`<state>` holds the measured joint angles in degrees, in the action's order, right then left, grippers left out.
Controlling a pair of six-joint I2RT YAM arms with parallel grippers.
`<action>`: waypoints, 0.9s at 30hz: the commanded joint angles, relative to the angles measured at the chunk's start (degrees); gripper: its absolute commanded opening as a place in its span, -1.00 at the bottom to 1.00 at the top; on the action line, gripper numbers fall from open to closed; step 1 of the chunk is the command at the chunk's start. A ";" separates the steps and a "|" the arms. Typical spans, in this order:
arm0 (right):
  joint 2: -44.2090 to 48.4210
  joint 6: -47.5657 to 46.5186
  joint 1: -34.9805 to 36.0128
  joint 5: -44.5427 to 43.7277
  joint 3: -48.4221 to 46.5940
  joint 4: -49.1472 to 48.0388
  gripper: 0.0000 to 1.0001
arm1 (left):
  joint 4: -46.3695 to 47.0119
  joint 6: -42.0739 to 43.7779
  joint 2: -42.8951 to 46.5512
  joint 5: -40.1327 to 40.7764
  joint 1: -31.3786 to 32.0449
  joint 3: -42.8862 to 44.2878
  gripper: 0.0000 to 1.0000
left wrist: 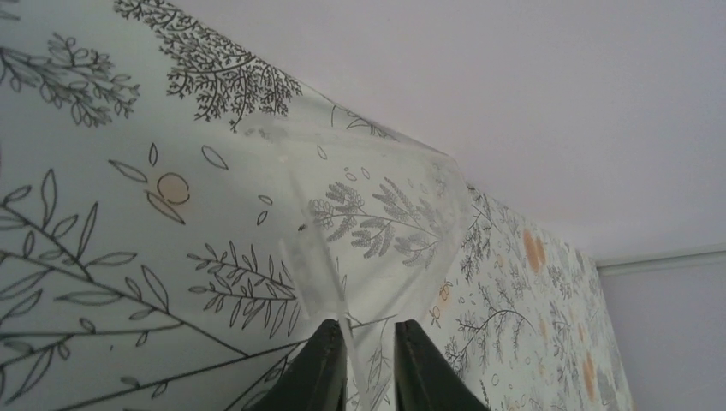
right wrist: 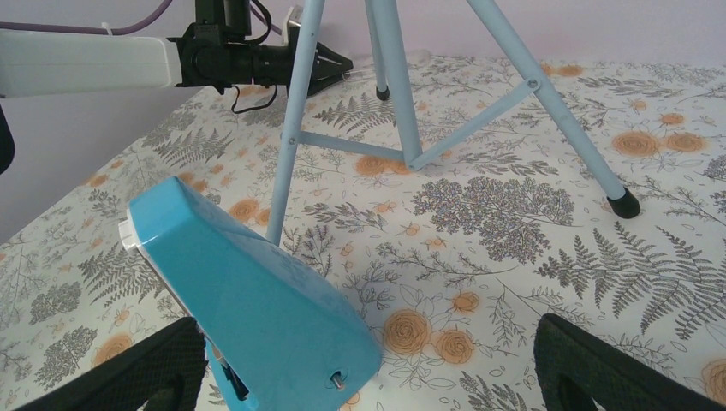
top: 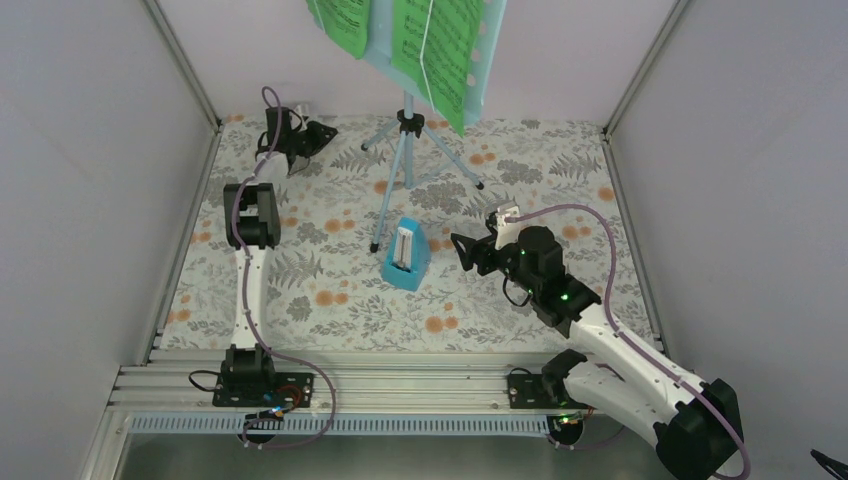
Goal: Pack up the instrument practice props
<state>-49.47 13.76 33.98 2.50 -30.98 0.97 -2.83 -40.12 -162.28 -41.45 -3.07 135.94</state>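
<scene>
Sitting near the middle of the floral tablecloth [top: 330, 300], the small blue metronome [top: 405, 255] has the right gripper [top: 462, 248] just beside it at 3 o'clock. That gripper's fingers stand wide apart and hold nothing. From the right wrist, the wedge lies between them but off-centre, close against the left-hand finger and well clear of the other.

From above, the metronome's long axis runs upward, narrow end on top and white face toward the camera. A grasp from the side would therefore cross its short width. It stands upright. The right arm is plainly the nearer one.

The left gripper [left wrist: 366, 325] is off in the far corner at 10 o'clock. Its fingers are narrow around the edge of a clear plastic sheet [left wrist: 377, 223], possibly a bag. Whether they actually pinch it is unclear.

The pale blue music stand [top: 405, 150] stands at 12 o'clock, one foot close to the metronome. Its desk and the green sheet-music pages [top: 440, 50] are cut off by the top edge, and the right wrist shows only the legs.
</scene>
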 commanded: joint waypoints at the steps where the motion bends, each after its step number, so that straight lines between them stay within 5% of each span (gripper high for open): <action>1: 0.52 1.25 -0.46 -0.04 0.97 -0.47 0.80 | 0.67 0.48 4.18 1.32 0.28 -4.73 -0.70; 13: 1.18 1.38 -0.44 -1.00 0.40 0.13 0.90 | 13.00 2.40 19.34 4.76 -0.11 -23.48 -0.95; 20: 2.57 1.56 -0.49 -2.75 0.40 1.39 0.99 | 33.16 -2.54 36.63 6.49 -1.84 -50.80 -0.95; 27: 3.30 2.98 -0.66 -4.23 -2.13 2.51 0.99 | 45.46 2.24 62.65 11.34 -1.66 -81.80 -0.95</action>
<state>-47.16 15.05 33.89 -0.32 -31.03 2.72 30.02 -41.47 -112.86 -33.32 -5.23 65.41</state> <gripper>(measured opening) 0.993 0.050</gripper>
